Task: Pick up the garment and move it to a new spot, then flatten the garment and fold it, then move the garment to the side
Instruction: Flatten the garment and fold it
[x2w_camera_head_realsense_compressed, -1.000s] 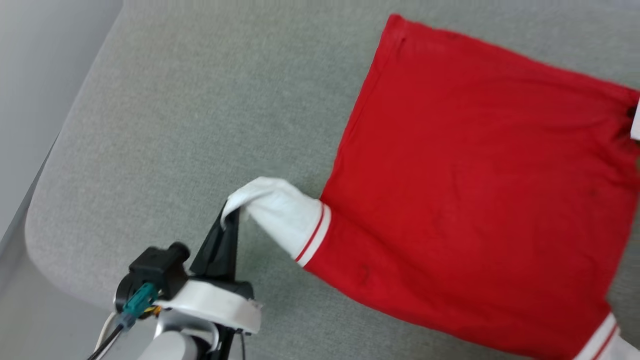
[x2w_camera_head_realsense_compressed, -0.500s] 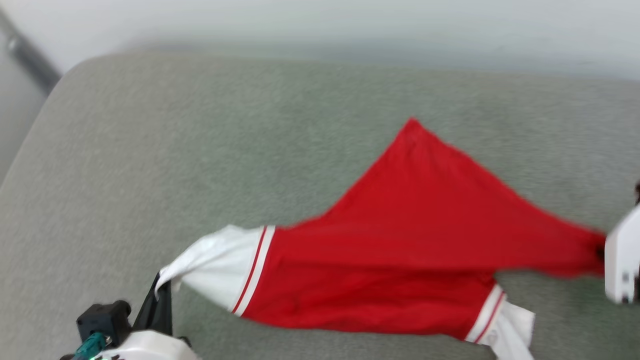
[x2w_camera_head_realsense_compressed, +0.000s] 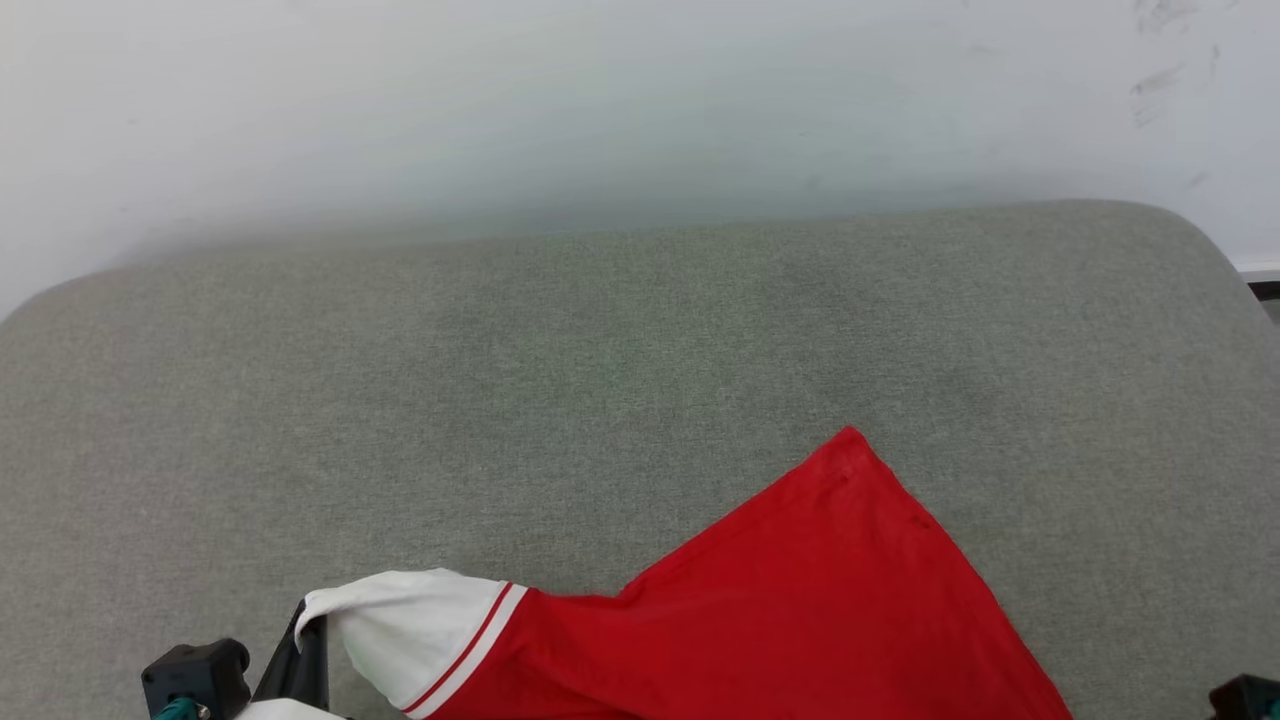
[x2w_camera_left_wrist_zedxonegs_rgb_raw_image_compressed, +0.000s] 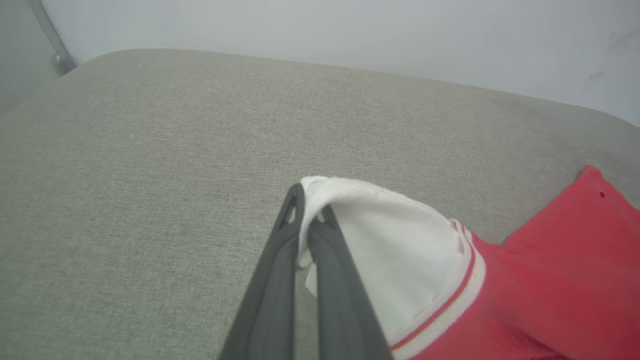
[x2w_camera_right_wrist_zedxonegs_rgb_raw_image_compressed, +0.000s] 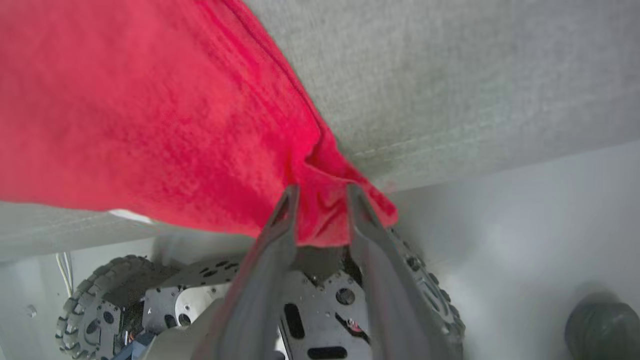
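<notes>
The shirt (x2w_camera_head_realsense_compressed: 800, 600) has slid toward the near edge of the cushion (x2w_camera_head_realsense_compressed: 600, 350) since half a second ago, its red body now slack at five o'clock instead of stretched taut, one corner pointing to twelve. At seven o'clock the left gripper (x2w_camera_left_wrist_zedxonegs_rgb_raw_image_compressed: 311, 205) is clamped on the white sleeve (x2w_camera_left_wrist_zedxonegs_rgb_raw_image_compressed: 395, 250). The right gripper (x2w_camera_right_wrist_zedxonegs_rgb_raw_image_compressed: 318, 192) has its jaws parted, a red corner drooping loose between them over the cushion's edge.

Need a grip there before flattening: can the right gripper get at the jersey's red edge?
Probably yes: the right gripper stands open, jaws apart around a bunched edge of the red jersey hanging off the grey cushion; nothing lies between.
</notes>
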